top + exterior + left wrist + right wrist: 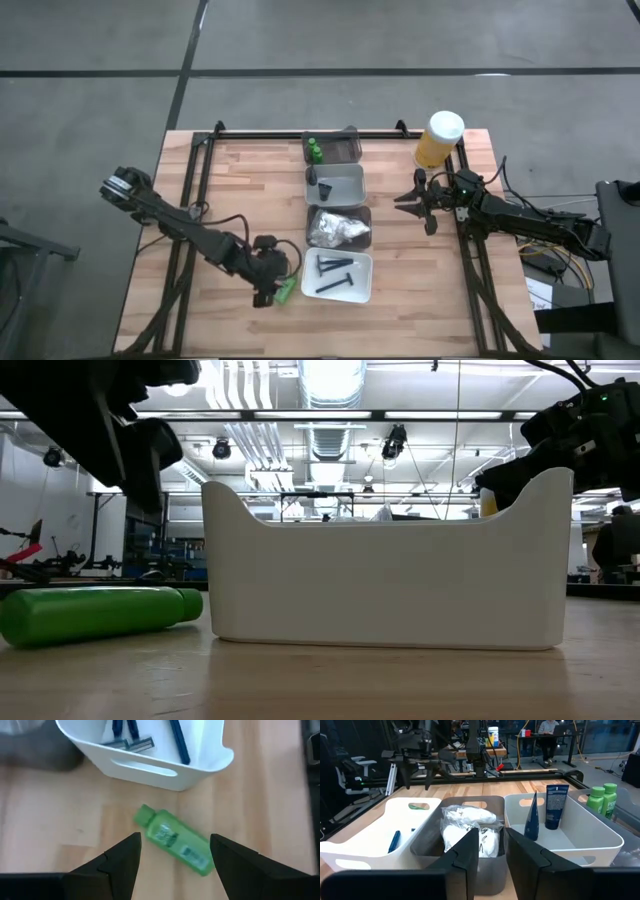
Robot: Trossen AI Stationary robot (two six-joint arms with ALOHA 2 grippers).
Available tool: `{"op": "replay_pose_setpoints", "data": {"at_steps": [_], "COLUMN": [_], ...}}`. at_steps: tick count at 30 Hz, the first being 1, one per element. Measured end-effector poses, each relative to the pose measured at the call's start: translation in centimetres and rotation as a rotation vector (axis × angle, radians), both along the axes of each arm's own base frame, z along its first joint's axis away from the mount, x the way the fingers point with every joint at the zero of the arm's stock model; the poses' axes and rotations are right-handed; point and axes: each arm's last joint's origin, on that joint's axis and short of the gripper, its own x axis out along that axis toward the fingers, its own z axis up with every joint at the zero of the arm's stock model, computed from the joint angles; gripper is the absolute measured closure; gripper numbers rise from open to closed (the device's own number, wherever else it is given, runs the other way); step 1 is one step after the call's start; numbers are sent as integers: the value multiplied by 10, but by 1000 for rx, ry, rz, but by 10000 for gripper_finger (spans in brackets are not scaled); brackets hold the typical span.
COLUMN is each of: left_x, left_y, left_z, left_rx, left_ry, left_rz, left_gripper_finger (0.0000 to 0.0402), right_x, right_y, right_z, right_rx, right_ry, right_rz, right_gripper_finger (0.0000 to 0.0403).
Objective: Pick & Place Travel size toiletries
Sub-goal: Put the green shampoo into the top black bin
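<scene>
Bottle (173, 839): glossy green plastic cylinder, lying lower centre on wood.
Left gripper (174, 851): spread wide, empty.
Right gripper (491, 845): narrow gap, empty.

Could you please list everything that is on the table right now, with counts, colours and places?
Loose green plastic bottle: one, bright green, lying on its side on the wood beside the white razor tray.
White razor tray: one, nearest end of the row, holding dark blue razors.
Grey packet tray: one, next along, holding white crinkly packets.
White tube tray: one, holding dark blue tubes.
Grey bottle tray: one, far end, holding two green bottles.
Yellow white-capped container: one, far right corner.
Left gripper: open, above the loose bottle.
Right gripper: beside the tube tray, holding nothing.
</scene>
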Motion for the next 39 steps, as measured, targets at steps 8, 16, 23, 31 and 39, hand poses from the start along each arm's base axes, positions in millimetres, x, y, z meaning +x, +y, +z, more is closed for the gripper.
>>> {"op": "replay_pose_setpoints", "data": {"at_steps": [8,16,23,31,39], "left_x": [1,3,3,6,7], "left_y": [-4,-6,-7,-11,-11], "left_z": [-1,-10,-10,-7,-21], "left_rx": [-64,-60,-68,-113,-94], "left_ry": [15,60,52,14,0], "left_rz": [-19,3,-10,-25,-11], "left_gripper_finger": [158,158,158,158,158], "right_x": [0,0,0,0,0], "right_y": [0,0,0,0,0], "right_z": [0,0,0,0,0], "right_rx": [0,0,0,0,0], "right_ry": [0,0,0,0,0], "right_rz": [-1,-1,0,-1,-1], "right_gripper_finger": [292,271,255,243,226]}}
